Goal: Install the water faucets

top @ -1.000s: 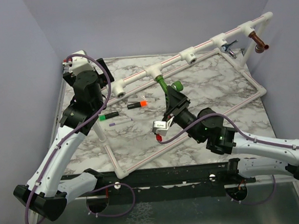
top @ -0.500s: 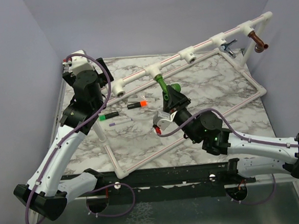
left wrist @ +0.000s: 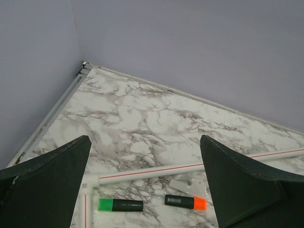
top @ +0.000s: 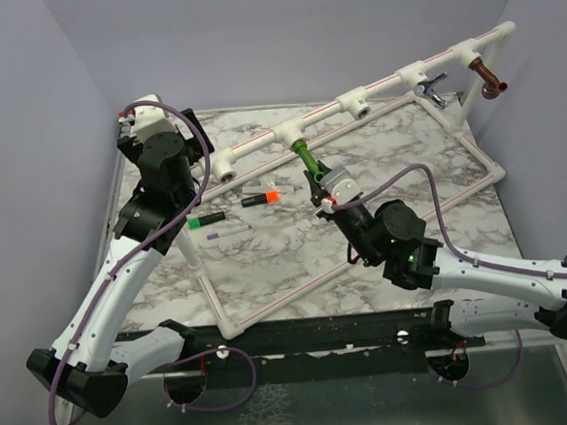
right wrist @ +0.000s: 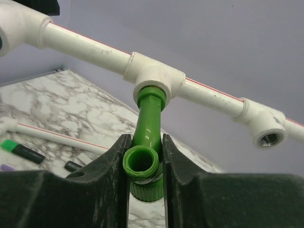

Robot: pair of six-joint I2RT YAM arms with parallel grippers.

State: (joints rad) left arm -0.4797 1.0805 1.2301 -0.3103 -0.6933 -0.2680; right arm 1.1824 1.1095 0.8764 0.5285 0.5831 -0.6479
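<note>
Green faucet (right wrist: 147, 124) in tee fitting (right wrist: 155, 79)

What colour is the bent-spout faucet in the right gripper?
The bent-spout plastic faucet is bright green, clearest in the right wrist view.

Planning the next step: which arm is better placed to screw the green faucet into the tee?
Right. The right fingers clamp the green faucet at the tee; the left fingers are open, elsewhere.

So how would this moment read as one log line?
green faucet: in tee | right gripper: shut on green faucet | left gripper: open, empty
</note>
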